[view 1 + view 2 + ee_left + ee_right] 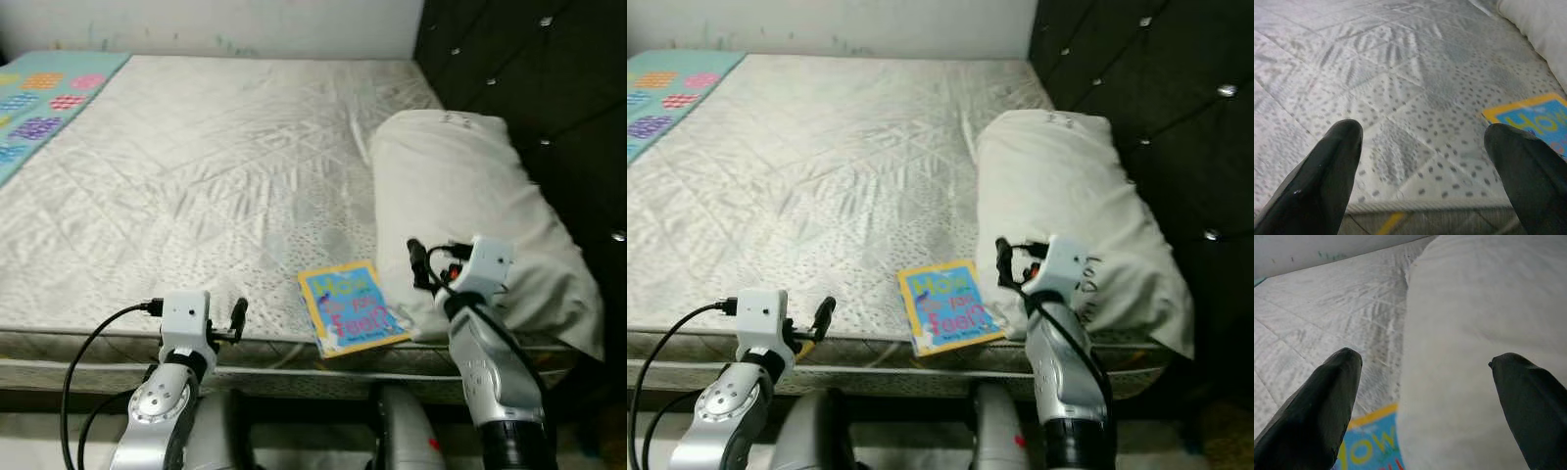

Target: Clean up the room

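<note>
Nearby, book (pixel 351 307) beside pillow (pixel 470 196)

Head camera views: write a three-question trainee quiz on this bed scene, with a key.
1. True or false: the book lies near the bed's front edge, beside the pillow.
2. Which gripper is nearer the pillow? A) left gripper B) right gripper
3. Fill in: both grippers' jaws stand ____.

Key: 1 true; 2 B; 3 open.
</note>
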Tool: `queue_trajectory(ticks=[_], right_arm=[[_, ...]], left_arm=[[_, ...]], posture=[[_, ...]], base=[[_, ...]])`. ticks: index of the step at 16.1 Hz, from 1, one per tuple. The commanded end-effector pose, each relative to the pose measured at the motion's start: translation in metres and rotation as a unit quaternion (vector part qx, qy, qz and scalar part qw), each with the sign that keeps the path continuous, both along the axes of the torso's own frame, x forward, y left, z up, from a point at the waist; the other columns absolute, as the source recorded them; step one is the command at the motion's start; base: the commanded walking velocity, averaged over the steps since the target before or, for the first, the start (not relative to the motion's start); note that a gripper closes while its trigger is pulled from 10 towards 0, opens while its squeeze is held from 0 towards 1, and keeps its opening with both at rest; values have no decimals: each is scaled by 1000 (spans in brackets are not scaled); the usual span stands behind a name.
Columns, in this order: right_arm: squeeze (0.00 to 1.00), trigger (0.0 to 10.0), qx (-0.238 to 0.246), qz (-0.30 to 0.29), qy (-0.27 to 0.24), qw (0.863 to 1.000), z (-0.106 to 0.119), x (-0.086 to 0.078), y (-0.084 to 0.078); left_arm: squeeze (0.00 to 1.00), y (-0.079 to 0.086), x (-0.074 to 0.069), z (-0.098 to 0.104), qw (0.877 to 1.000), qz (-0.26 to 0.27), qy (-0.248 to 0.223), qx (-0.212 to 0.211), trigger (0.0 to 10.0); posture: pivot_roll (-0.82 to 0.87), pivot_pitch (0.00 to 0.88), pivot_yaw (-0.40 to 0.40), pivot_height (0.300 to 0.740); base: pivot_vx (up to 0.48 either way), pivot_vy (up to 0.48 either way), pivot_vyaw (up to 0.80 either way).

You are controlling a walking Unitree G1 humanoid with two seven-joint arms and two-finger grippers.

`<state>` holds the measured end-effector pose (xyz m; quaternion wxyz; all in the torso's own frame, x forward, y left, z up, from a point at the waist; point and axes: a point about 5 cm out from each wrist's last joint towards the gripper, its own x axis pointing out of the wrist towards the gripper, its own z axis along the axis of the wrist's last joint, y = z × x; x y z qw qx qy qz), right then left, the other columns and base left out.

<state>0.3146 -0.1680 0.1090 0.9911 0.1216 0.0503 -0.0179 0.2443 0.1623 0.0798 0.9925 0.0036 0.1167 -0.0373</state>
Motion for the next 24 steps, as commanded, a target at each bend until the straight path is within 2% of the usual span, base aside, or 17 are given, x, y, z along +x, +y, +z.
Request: queue_trajectory(ticks=[1,3,4,5,7,8,18,22,24], right_arm=[[0,10000,1,-5,-8,1000,3,4,0],[0,10000,-1,-9,-10,1000,3,5,-2],[0,10000,-2,-12,-13,1000,3,6,-3],[0,10000,-3,-16,-15,1000,4,7,-4],[0,10000,-5,-19,-17,1000,4,7,-6],[0,10000,-7,-22,-19,1000,5,8,-8],[0,10000,-21,-29,-19,999,3,9,-11],[0,10000,-39,-58,-5,998,-7,0,-17],[0,10000,-40,-58,10,997,-14,-6,-12]], left_arm=[[1000,1,5,5,1000,7,-10,-1,10000],[1000,0,8,6,1000,7,-11,0,10000],[867,0,10,6,1000,8,-13,-1,10000],[635,-1,11,7,1000,8,-14,-1,10000],[0,-3,13,8,1000,6,-18,-2,10000],[0,-5,14,10,1000,5,-21,-3,10000],[0,-13,16,12,999,-18,-27,-6,10000],[0,-12,10,7,1000,-13,-21,-18,10000],[0,-11,13,7,999,-10,-18,-28,10000]], posture=[[-87,0,18,658],[-89,0,20,677],[-93,0,21,691],[-93,0,21,710],[-95,0,20,728],[-94,0,19,740],[-87,0,12,740],[-80,0,2,740],[-80,0,2,740]], base=[[0,0,0],[0,0,0],[0,0,0],[0,0,0],[0,0,0],[0,0,0],[0,0,0],[0,0,0],[0,0,0]])
